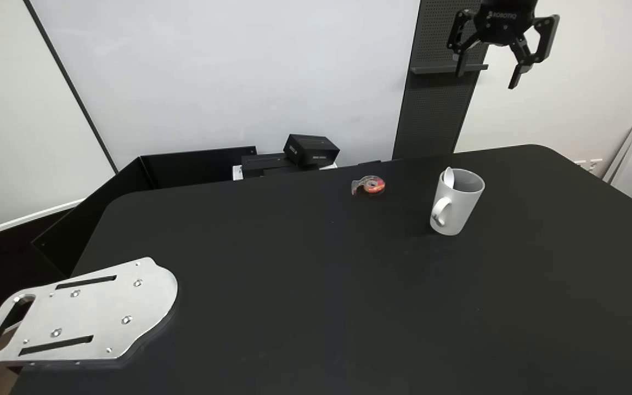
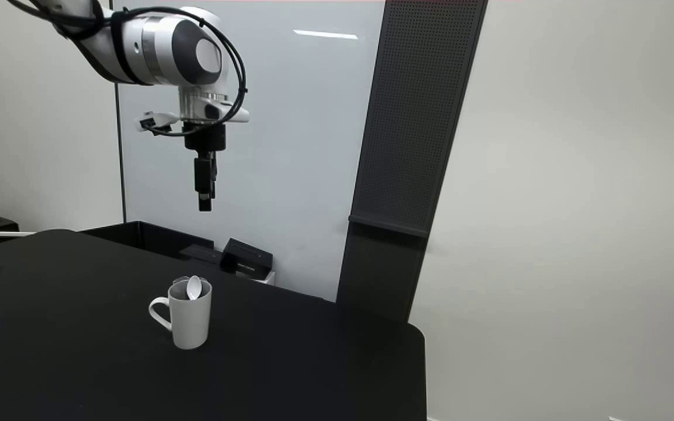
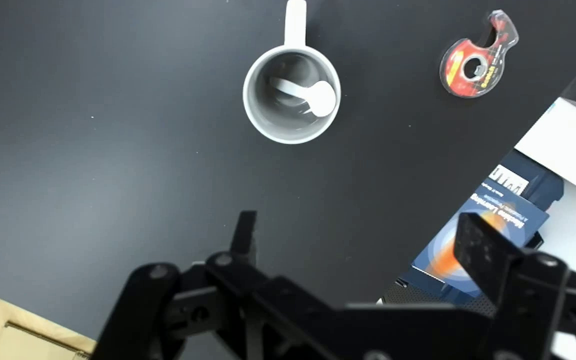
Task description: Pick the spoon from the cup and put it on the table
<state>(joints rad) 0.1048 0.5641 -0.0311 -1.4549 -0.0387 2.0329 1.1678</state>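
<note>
The white cup (image 1: 461,207) stands upright on the black table (image 1: 316,285); it also shows in an exterior view (image 2: 191,324) and in the wrist view (image 3: 288,134). The white spoon (image 3: 321,99) leans inside the cup, its bowl up at the rim and its handle down inside. The bowl shows above the rim in both exterior views (image 1: 448,178) (image 2: 194,287). My gripper (image 1: 487,80) is open and empty, high above the table and apart from the cup. In the wrist view the gripper (image 3: 359,218) has its fingers wide apart, with the cup beyond them near the top.
A red-orange tape dispenser (image 1: 372,185) lies near the cup, toward the table's edge. A grey metal plate (image 1: 96,312) lies at the table's left. Black boxes (image 1: 311,150) and a blue book (image 3: 488,225) are beyond the table's edge, near the wall.
</note>
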